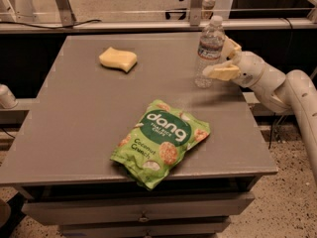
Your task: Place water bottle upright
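Observation:
The water bottle is a clear ribbed bottle with a white cap and a label band. It stands upright on the grey table, near the right rear edge. My gripper reaches in from the right at the bottle's lower half. Its fingers are spread, one tan pad in front of the bottle's lower right side, the other behind it. The pads look apart from the bottle's sides, so the gripper is open and holds nothing.
A green Dang coconut-crunch chips bag lies flat near the front middle of the table. A yellow sponge lies at the rear left. A metal rail runs behind the table. Drawers are below the front edge.

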Available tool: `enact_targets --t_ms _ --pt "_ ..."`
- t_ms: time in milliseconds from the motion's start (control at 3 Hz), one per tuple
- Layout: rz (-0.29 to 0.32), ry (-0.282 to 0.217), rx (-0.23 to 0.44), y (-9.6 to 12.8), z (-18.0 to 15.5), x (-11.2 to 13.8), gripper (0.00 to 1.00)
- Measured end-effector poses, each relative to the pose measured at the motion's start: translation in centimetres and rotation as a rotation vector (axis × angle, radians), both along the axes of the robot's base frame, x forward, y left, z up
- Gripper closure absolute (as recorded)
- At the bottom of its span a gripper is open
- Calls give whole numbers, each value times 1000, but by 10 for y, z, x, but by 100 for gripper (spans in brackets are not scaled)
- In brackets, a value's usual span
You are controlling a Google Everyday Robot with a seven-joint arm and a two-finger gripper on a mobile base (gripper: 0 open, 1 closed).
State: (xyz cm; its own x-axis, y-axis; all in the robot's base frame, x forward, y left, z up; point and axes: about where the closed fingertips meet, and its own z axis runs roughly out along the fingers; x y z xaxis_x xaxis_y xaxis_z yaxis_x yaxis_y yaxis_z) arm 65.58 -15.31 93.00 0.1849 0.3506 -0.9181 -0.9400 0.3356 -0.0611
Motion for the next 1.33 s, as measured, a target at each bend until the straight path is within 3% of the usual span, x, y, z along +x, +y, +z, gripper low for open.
enact_targets --t_ms 667,1333 --pt "-13 -40 -127 -31 18 -2 0" --pt "77 -72 -429 -51 62 -15 0"
